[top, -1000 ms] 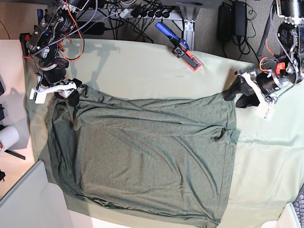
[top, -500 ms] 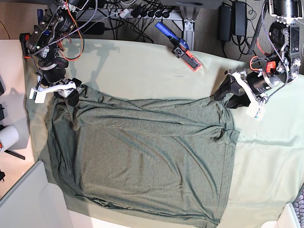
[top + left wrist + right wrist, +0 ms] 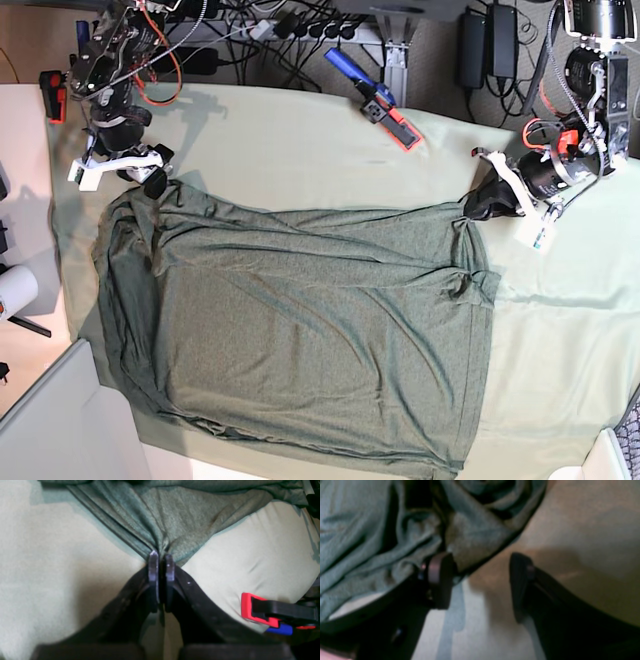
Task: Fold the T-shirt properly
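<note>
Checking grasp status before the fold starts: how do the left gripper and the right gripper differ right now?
The left gripper is shut, pinching the T-shirt at a bunched corner; the right gripper is open, holding nothing. The left gripper's fingers press together, while the right gripper's are spread, one finger against the fabric's edge, the other over the pale sheet. Both sit at the shirt's upper corners.

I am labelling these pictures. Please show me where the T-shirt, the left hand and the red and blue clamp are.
T-shirt [image 3: 320, 340]: base view, middle of the flat body.
left hand [image 3: 161, 560]: left wrist view, between the fingertips pinching the shirt corner.
red and blue clamp [image 3: 378, 98]: base view, middle of its body.
</note>
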`<state>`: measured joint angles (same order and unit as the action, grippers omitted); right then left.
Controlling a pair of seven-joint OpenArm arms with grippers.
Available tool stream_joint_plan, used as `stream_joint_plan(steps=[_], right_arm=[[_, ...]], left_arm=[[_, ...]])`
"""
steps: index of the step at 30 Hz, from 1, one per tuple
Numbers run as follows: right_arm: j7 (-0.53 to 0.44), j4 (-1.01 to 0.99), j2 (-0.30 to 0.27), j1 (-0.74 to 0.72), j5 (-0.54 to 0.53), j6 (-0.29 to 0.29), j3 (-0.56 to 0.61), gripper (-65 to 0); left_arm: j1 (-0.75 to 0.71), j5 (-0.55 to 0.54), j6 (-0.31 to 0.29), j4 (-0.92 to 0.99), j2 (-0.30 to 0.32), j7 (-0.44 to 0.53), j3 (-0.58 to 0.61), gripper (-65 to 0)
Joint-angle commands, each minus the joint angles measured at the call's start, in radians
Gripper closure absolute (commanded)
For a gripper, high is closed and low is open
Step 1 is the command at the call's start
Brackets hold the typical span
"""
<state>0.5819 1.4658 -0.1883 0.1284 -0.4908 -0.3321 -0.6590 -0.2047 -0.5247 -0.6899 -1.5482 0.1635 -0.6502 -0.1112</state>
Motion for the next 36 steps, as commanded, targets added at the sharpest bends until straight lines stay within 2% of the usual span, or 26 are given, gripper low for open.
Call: stream_joint_plan(steps=[1, 11, 16, 18, 22, 28, 32, 36], right_arm=[[-0.009, 0.002, -0.016, -0.02, -0.006, 0.008, -0.005, -35.6], [-0.01, -0.118, -0.016, -0.121, -0.003, 0.008, -0.005, -35.6], [-0.01, -0.143, -0.017, -0.131, -0.006, 0.008, -0.005, -35.3], [-0.009, -0.143, -0.017, -0.131, -0.006, 0.008, -0.005, -29.9], [-0.001, -0.142, -0.017, -0.131, -0.006, 0.007, -0.005, -1.3], [0.069, -0.084, -0.017, -0.127, -0.007, 0.007, -0.015, 0.0], [0.084, 0.031, -0.017, -0.075, -0.026, 0.007, -0.032, 0.0], [0.089, 0.111, -0.017, -0.031, -0.03, 0.007, -0.041, 0.0]], left_arm=[[0.006, -0.001, -0.008, -0.008, 0.003, -0.008, 0.0, 0.0], [0.015, 0.007, -0.008, -0.008, 0.009, -0.009, -0.052, 0.0], [0.016, 0.006, -0.008, -0.008, 0.044, -0.009, -0.054, 0.0], [0.016, 0.002, -0.008, -0.008, 0.056, -0.008, -0.054, 0.0], [0.016, -0.002, -0.008, -0.008, 0.073, -0.008, -0.054, 0.0], [0.015, -0.015, -0.008, -0.023, 0.104, -0.019, -0.054, 0.0], [0.006, -0.075, -0.008, -0.092, 0.137, -0.076, -0.054, 0.0], [0.002, -0.107, -0.008, -0.157, 0.177, -0.091, -0.054, 0.0]])
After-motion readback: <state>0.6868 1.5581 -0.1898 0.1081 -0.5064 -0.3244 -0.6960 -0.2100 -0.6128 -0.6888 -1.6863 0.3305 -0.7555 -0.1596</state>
